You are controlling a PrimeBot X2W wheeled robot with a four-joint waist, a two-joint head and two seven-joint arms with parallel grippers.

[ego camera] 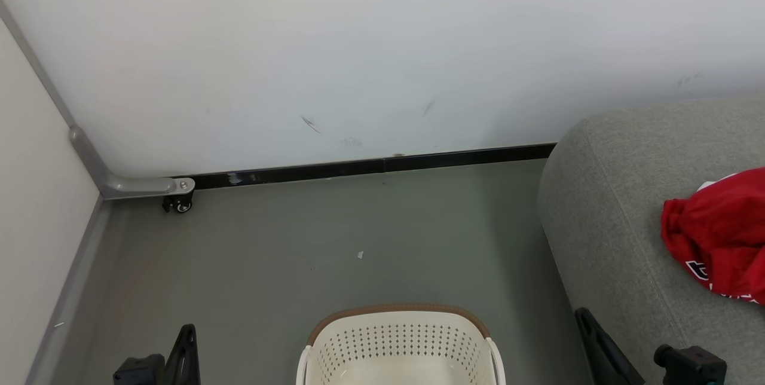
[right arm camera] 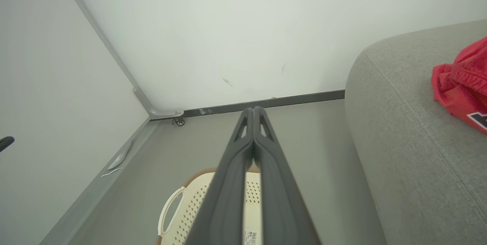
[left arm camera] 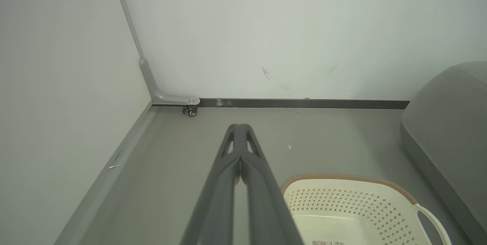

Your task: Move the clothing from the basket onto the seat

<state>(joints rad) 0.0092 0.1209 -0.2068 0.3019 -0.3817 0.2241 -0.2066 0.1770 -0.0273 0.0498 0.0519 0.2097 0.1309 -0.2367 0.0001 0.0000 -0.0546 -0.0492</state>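
The left gripper [left arm camera: 240, 132] and the right gripper [right arm camera: 253, 117] are held with fingers pressed together, nothing between them. The red sports garment with white trim and navy letters [ego camera: 717, 235] is laid on the large grey fabric sofa [ego camera: 603, 223], well right of the right fingers. The cream-white perforated brown-rimmed plastic basket [ego camera: 397, 309] stands between the two pairs of fingers, its visible inside bare. The move is judged done, unless more lies hidden lower down

Head and wrist cameras all look down over the basket [ego camera: 399, 340] toward the wall [ego camera: 382, 44]
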